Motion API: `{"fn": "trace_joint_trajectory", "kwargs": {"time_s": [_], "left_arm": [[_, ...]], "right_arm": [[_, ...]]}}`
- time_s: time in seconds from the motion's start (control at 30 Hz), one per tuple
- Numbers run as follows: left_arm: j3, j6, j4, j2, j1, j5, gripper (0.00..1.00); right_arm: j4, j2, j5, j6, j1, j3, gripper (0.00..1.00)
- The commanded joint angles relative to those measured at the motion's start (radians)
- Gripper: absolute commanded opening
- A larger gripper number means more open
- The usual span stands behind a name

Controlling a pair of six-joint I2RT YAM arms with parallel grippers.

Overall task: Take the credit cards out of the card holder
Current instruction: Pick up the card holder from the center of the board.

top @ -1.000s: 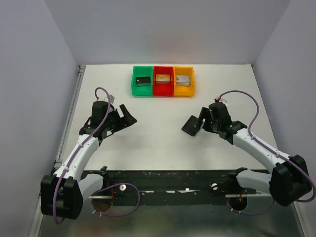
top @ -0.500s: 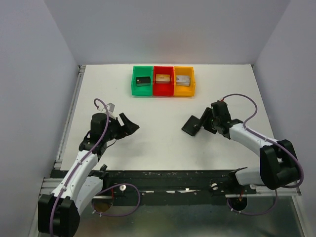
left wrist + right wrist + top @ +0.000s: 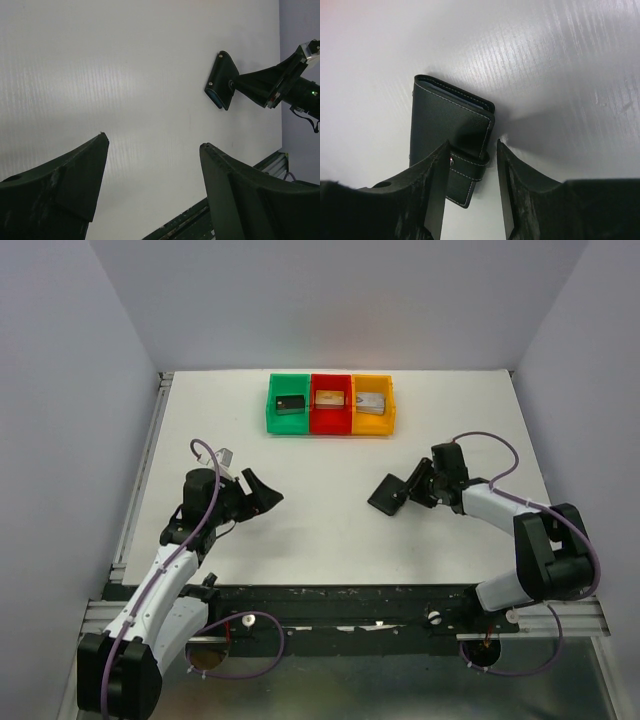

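The card holder (image 3: 388,495) is a small black wallet with white stitching, folded closed with its snap strap fastened. It rests on the white table right of centre and also shows in the right wrist view (image 3: 445,120) and the left wrist view (image 3: 222,80). My right gripper (image 3: 412,489) straddles its strap edge (image 3: 473,142): one finger overlaps the wallet's face and a narrow gap shows beside the other. The credit cards are hidden. My left gripper (image 3: 262,490) hovers open and empty over bare table at the left (image 3: 152,140).
Three joined bins stand at the back centre: green (image 3: 287,424) with a black block, red (image 3: 331,425) with a tan block, yellow (image 3: 372,427) with a silver block. The table's raised left edge (image 3: 150,450) runs beside the left arm.
The right gripper's jaws have narrowed around the wallet's edge and that arm's elbow has folded in. The left arm drew back slightly, then held still.
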Motion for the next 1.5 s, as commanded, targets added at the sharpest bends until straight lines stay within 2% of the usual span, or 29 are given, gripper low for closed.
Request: {"fn": "trace_joint_trajectory", "kwargs": {"time_s": [0.0,0.13,0.4,0.5,0.6,0.67,1.07,1.47], "left_arm": [[-0.004,-0.013,0.037,0.017,-0.002,0.040,0.86],[-0.003,-0.015,0.037,0.026,-0.002,0.040,0.86],[-0.009,-0.013,0.043,0.023,-0.002,0.041,0.86],[-0.009,-0.016,0.047,0.021,-0.002,0.046,0.86],[-0.012,-0.018,0.049,0.023,-0.003,0.054,0.86],[-0.017,-0.024,0.057,0.020,-0.002,0.058,0.86],[-0.064,-0.073,0.130,0.037,-0.011,0.109,0.86],[-0.118,-0.128,0.207,0.054,-0.115,0.095,0.86]], "right_arm": [[0.060,0.037,-0.050,0.026,-0.021,0.001,0.50],[0.075,0.063,-0.075,0.026,-0.024,0.012,0.49],[0.121,0.086,-0.110,0.013,-0.024,0.019,0.32],[0.126,0.081,-0.124,0.005,-0.024,0.013,0.17],[0.126,0.064,-0.144,-0.009,-0.024,0.003,0.11],[0.126,0.051,-0.170,-0.026,-0.024,-0.008,0.01],[0.097,-0.089,-0.368,-0.141,-0.021,-0.077,0.00],[0.140,-0.233,-0.506,-0.104,0.039,-0.178,0.00]]}}
